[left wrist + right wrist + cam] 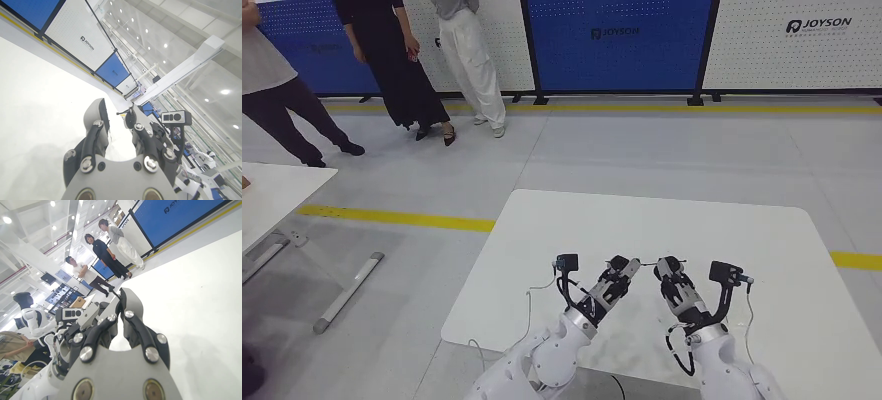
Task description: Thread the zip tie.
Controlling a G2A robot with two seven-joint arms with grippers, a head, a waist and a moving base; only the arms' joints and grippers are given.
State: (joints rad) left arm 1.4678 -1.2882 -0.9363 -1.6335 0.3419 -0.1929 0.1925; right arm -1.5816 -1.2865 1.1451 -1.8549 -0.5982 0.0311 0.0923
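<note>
A white table with rounded corners stands on the pale grey floor. A second white table sits at 9 o'clock from it, well apart, with its grey folding leg frame resting on the floor. A yellow floor line runs between the two tables and passes behind the first. At 12 o'clock a partition wall stands along another yellow line, made of a blue panel and a white perforated panel split by a black post. Overhead are round ceiling lights and a white beam. A cardboard box rests on a far table.
</note>
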